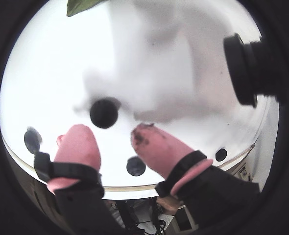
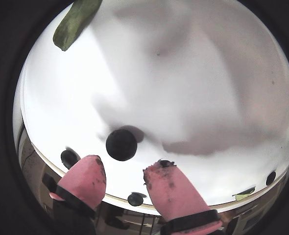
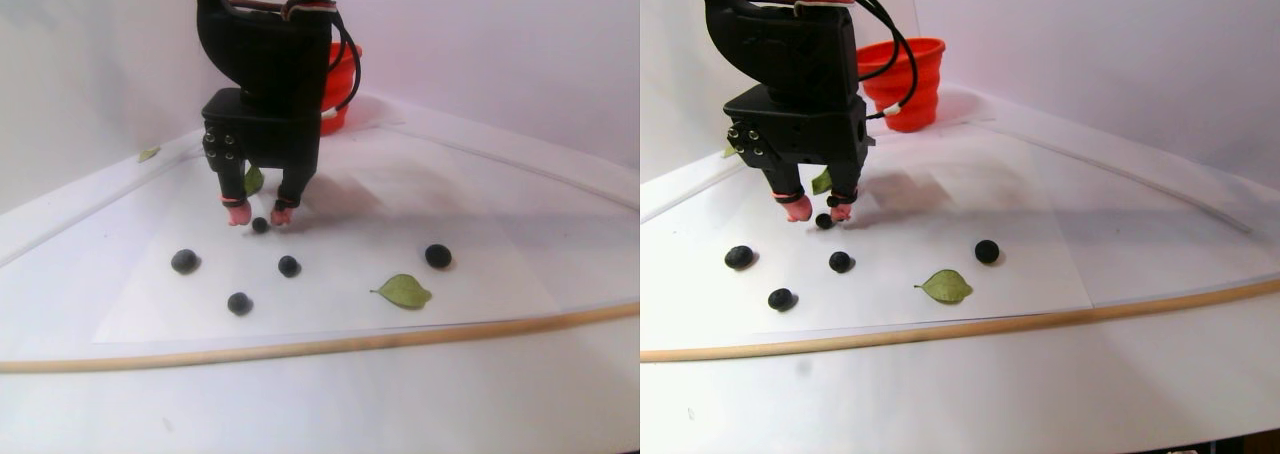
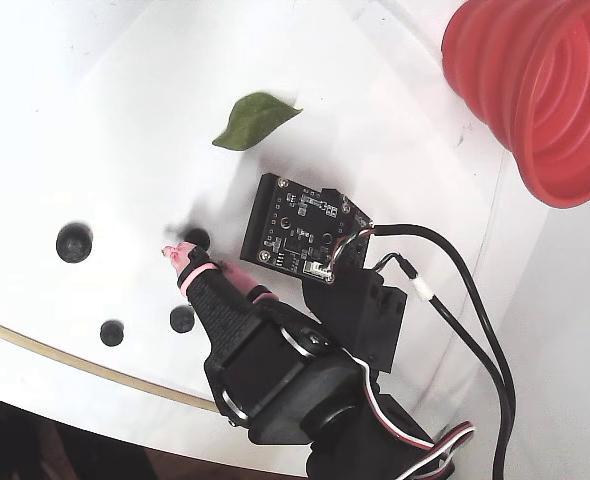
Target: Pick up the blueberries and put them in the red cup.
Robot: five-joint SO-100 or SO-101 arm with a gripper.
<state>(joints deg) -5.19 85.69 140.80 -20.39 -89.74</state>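
Blueberry (image 2: 121,144) sits just ahead of the gap between the two pink fingertips (image 2: 87,179), roughly centred on that gap in both wrist views, slightly nearer the left pad as these views show it. Round berry, so no long axis to line up with. Stereo pair view puts the same berry (image 3: 259,225) on the white sheet between the tips and a touch in front of them; whether either pad touches it, cannot tell, though the wrist views show a clear sliver of white around it.

Gripper (image 1: 110,139): spread, gap wider than the berry, nothing held. The right pad (image 1: 152,144) carries dark smears at its tip. Tips are low, near or at the white sheet (image 3: 480,264).

Other blueberries lie loose on the sheet: three nearer the wooden edge strip (image 3: 300,346) in the stereo pair view, at (image 3: 184,261), (image 3: 289,266) and (image 3: 239,302), and one off to the right (image 3: 437,255) beyond a green leaf (image 3: 404,291). A second leaf (image 4: 254,118) lies past the gripper in the fixed view.

Red cup (image 4: 540,90) stands well apart, at the far corner behind the arm; its inside is only partly visible, so no count possible.

Judgement: grasp stage on this berry; a short push forward should put it between the pads before closing. Risk is the berry rolling off a pad.
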